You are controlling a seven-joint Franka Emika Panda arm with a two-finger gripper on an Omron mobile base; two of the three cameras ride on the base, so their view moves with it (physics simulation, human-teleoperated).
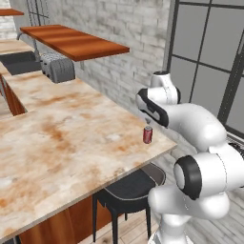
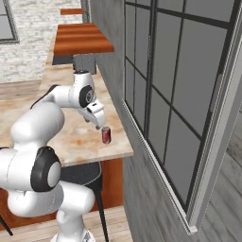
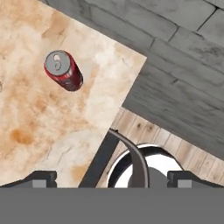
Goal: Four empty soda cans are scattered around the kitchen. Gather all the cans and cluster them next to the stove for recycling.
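Observation:
One red soda can [image 1: 147, 135] with a silvery top stands upright near the corner of the mottled beige counter [image 1: 71, 143]. It also shows in the right base view [image 2: 106, 135] and in the upper left of the hand view [image 3: 64, 71]. My gripper [image 2: 100, 124] hangs above the counter's corner, a little above and beside the can, not touching it. In the hand view the gripper [image 3: 112, 179] is open, with its two dark fingertips [image 3: 41, 179] wide apart and nothing held between them. The stove is out of view.
A black stool [image 1: 128, 188] stands on the floor just under the counter's corner. Farther along the counter are a grey toaster [image 1: 58, 66] and a sink [image 1: 19, 62], under a wooden shelf [image 1: 71, 42]. A brick wall and a large window [image 2: 179, 94] close the right side.

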